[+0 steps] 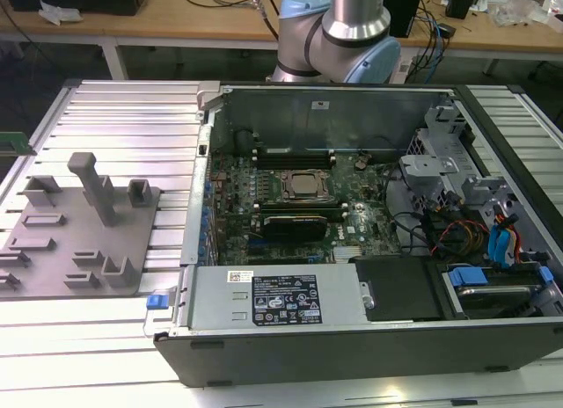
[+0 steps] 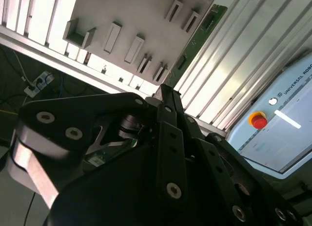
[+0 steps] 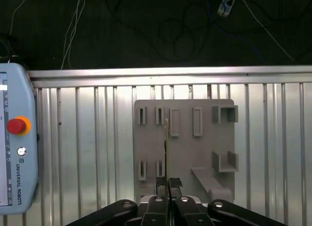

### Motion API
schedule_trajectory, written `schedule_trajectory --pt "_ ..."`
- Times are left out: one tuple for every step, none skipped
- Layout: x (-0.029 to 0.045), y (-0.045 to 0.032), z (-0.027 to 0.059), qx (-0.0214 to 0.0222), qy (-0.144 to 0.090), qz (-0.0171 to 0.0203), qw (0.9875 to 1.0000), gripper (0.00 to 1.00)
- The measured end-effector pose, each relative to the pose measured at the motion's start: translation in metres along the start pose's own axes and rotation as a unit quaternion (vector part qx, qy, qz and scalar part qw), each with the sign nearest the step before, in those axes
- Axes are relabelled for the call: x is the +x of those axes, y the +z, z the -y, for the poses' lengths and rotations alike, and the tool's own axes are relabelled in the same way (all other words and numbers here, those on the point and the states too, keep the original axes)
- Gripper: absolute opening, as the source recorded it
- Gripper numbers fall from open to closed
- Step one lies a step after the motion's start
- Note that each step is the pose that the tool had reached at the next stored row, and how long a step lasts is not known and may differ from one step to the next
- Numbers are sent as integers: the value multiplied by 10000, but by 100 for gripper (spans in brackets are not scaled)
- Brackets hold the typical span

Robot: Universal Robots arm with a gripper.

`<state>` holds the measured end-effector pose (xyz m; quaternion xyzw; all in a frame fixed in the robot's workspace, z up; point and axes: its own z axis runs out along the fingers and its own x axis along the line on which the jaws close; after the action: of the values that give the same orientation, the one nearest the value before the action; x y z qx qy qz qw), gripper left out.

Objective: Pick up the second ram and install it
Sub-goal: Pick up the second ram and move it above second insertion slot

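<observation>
We see the gripper (image 3: 168,181) with its fingers pressed together, seemingly pinching the near end of the second ram (image 2: 214,15), a thin green stick held edge-on high above the grey holder tray (image 3: 185,153). We judge the carrying step is in hand. Installing calls for squaring the stick with a slot inside the open computer case (image 1: 352,346).

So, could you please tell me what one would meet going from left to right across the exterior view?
Grey holder plate → blue latch at the case's near corner → processor → black panel → blue drive tabs.
</observation>
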<state>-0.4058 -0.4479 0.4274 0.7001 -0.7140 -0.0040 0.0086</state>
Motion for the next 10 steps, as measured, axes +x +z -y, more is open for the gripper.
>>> schedule_trajectory --pt "-1 0 37 0 0 0 10000 9" --pt "-1 -1 71 0 0 0 10000 9" --pt "-2 -2 94 0 0 0 10000 9" --pt "-2 -2 109 0 0 0 10000 9" --pt "-3 -2 131 0 0 1 10000 9" --pt "-3 -2 155 0 0 1 10000 9" --pt "-4 -3 198 0 0 0 10000 9" --pt "-5 -4 256 0 0 0 10000 9" --pt "-6 -5 309 0 0 0 10000 9" --pt "-7 -6 360 0 0 1 10000 9"
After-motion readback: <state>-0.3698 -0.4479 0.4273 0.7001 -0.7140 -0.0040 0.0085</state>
